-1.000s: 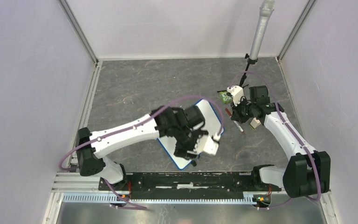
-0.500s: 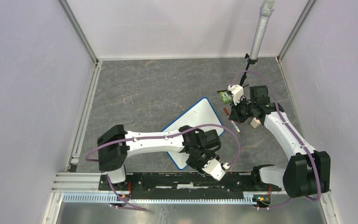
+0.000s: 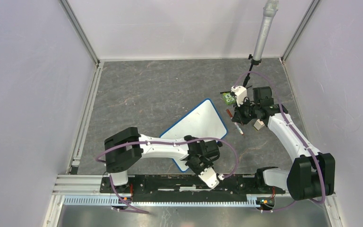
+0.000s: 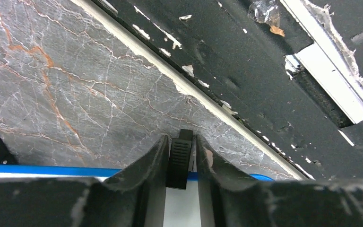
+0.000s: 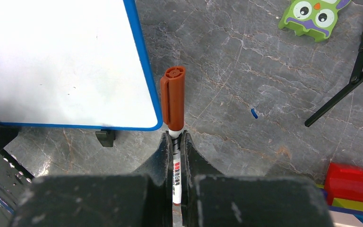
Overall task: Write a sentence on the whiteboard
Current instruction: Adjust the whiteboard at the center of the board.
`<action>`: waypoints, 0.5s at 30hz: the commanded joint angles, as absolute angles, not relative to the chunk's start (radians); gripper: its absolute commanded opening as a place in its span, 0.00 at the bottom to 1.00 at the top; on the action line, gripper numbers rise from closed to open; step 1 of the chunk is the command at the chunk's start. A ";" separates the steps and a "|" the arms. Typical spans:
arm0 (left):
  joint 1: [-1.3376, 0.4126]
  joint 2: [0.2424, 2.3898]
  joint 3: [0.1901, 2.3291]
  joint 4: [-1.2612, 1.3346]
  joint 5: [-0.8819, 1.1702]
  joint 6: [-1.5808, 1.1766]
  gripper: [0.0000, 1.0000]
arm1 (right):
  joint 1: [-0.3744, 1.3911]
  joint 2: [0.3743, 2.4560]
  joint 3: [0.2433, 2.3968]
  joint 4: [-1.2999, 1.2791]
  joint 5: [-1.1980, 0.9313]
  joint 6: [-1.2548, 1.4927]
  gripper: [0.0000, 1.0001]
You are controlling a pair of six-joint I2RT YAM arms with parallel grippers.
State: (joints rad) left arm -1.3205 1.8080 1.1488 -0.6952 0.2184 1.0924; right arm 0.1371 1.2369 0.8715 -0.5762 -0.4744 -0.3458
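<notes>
Grey table (image 3: 146, 94): the whiteboard (image 3: 198, 124) is shown blank, capped marker (image 5: 172, 101) clenched by right gripper (image 5: 176, 142), black foot (image 4: 179, 163) flanked by left gripper (image 4: 180, 146), grasp unclear.

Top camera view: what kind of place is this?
Probably a robot lab cell: plain white enclosure walls, a grey stone-patterned tabletop, and two white robot arms bolted to a black mounting rail.

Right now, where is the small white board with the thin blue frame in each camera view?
Top external: whiteboard at centre, tilted.
Left wrist: only its blue edge, across the lower part.
Right wrist: whiteboard fills the upper left.
Shared landmark: grey veined tabletop.
</notes>
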 commanded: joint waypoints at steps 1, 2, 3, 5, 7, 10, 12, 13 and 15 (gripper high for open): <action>-1.323 1.806 1.106 -0.670 0.162 1.202 0.30 | 0.140 1.234 0.891 -0.563 -0.496 -0.357 0.00; -1.324 1.805 1.102 -0.681 0.155 1.216 0.27 | 0.140 1.234 0.891 -0.563 -0.496 -0.357 0.00; -1.321 1.803 1.098 -0.702 0.151 1.234 0.24 | 0.140 1.235 0.891 -0.564 -0.497 -0.359 0.00; -1.315 1.799 1.095 -0.739 0.151 1.268 0.21 | 0.140 1.237 0.894 -0.567 -0.499 -0.361 0.00; -1.304 1.793 1.095 -0.773 0.161 1.295 0.20 | 0.140 1.236 0.896 -0.569 -0.499 -0.363 0.00; -1.283 1.782 1.089 -0.809 0.175 1.341 0.21 | 0.141 1.235 0.896 -0.574 -0.500 -0.365 0.00; -1.275 1.777 1.083 -0.837 0.163 1.384 0.21 | 0.140 1.236 0.896 -0.574 -0.500 -0.365 0.00; -1.270 1.773 1.083 -0.854 0.155 1.407 0.21 | 0.140 1.237 0.896 -0.575 -0.502 -0.365 0.00; -1.270 1.774 1.092 -0.878 0.133 1.433 0.21 | 0.140 1.240 0.899 -0.575 -0.503 -0.365 0.00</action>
